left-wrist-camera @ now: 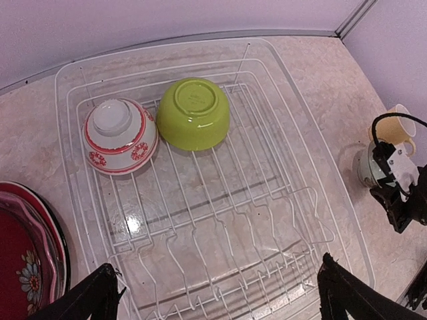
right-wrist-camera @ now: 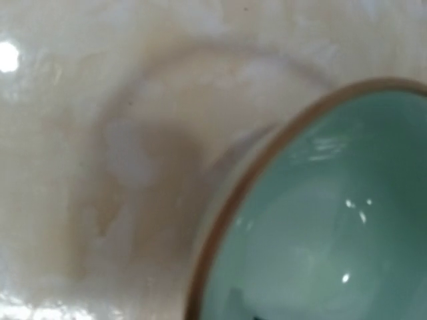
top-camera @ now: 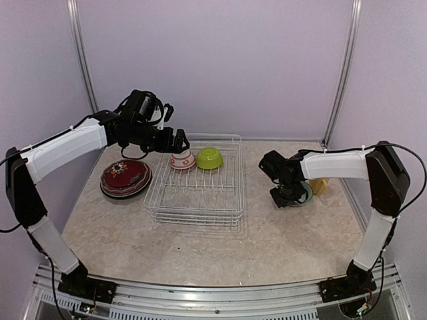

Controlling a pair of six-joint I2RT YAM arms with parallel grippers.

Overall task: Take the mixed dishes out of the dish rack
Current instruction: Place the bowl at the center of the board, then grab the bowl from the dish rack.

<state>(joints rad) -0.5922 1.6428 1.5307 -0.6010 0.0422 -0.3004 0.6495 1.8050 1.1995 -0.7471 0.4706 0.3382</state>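
Note:
The white wire dish rack (top-camera: 197,190) stands mid-table. An upside-down pinkish bowl with red pattern (top-camera: 182,160) and an upside-down lime green bowl (top-camera: 209,158) sit in its far end. My left gripper (top-camera: 175,141) hovers above the rack's far left. It is open and empty, with both fingertips (left-wrist-camera: 93,297) at the bottom corners of the left wrist view over the rack wires (left-wrist-camera: 220,220); both bowls (left-wrist-camera: 120,137) (left-wrist-camera: 195,113) show there. My right gripper (top-camera: 290,193) is low at a pale green bowl (top-camera: 305,194) on the table. That bowl's brown rim and inside (right-wrist-camera: 333,220) fill the right part of the right wrist view and the fingers are hidden.
A stack of dark red and patterned plates (top-camera: 125,177) lies on the table left of the rack and shows in the left wrist view (left-wrist-camera: 27,257). A pale yellow mug (top-camera: 319,185) stands just right of the pale green bowl. Purple walls close the back and sides.

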